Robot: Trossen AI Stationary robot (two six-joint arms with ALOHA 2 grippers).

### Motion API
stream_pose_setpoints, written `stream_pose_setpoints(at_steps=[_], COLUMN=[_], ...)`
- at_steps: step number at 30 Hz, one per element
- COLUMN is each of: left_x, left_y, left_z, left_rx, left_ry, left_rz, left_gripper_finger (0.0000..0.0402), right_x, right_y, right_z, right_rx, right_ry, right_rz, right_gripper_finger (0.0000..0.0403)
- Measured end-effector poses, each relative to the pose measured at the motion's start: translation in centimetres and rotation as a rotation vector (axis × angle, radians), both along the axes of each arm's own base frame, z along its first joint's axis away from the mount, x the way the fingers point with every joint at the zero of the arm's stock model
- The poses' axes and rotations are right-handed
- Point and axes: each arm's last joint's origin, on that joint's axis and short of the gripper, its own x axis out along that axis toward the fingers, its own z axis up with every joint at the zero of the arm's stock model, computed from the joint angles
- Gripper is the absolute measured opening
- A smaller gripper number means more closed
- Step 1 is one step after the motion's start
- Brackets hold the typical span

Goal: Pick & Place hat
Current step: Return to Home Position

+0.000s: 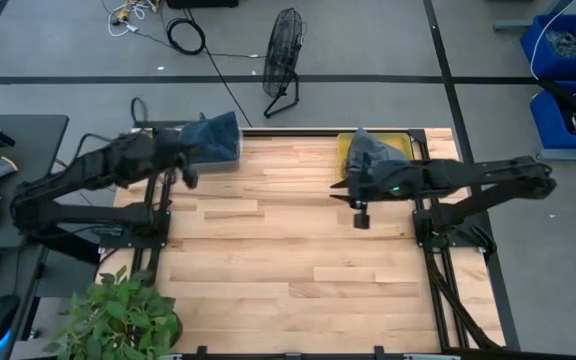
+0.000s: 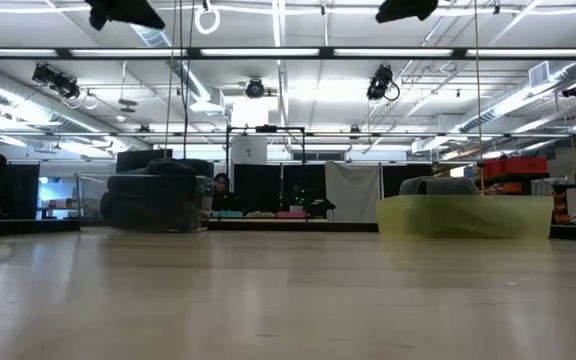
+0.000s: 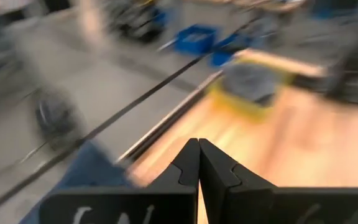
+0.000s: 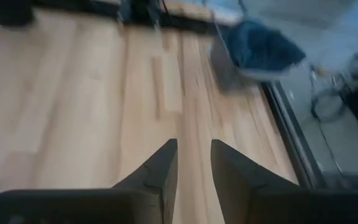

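Homing judged in hand: left tool (image 3: 199, 142) clenched empty, right tool (image 4: 194, 146) released. Next: retract both, avoiding rectangular yellow plastic bin (image 1: 396, 141) at one o'clock.

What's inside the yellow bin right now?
A dark cap lies inside the yellow bin, its crown rising above the rim in the low view. The right arm covers part of the bin in the high view, and whatever lies under the cap is hidden.

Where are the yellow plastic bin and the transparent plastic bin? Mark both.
Yellow plastic bin (image 2: 465, 220), low view, front wall.
Transparent plastic bin (image 2: 90, 208), low view, bare left wall.
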Motion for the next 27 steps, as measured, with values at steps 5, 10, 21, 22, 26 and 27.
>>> stream_pose_setpoints(at_steps=[5, 10, 21, 22, 26, 27], left_x=[-1.1, -1.4, -1.9, -2.0, -2.5, -2.6], left_y=[-1.8, -2.5, -2.3, -2.2, -2.1, -2.2], left_z=[-2.8, -7.5, -15.5, -15.6, -16.1, -16.2], left_rx=[0.080, 0.189, 0.258, 0.269, 0.291, 0.294], left_ry=[-0.117, -0.197, -0.298, -0.321, -0.374, -0.384], left_rz=[-0.322, -0.490, -0.466, -0.462, -0.508, -0.528], left_gripper_finger=[0.0005, 0.0005, 0.0005, 0.0005, 0.0005, 0.0005], right_x=[-3.1, -5.6, -9.5, -9.8, -10.8, -11.0], right_y=[-1.0, -2.0, -2.1, -2.1, -2.1, -2.1], right_z=[-2.5, -6.3, -11.4, -11.6, -12.8, -13.0], right_rx=[0.071, 0.141, 0.200, 0.198, 0.194, 0.192], right_ry=[-0.173, -0.284, -0.431, -0.453, -0.525, -0.536], right_rz=[0.064, 0.037, 0.007, 0.010, 0.018, 0.020], right_gripper_finger=[0.0100, 0.0100, 0.0100, 0.0100, 0.0100, 0.0100])
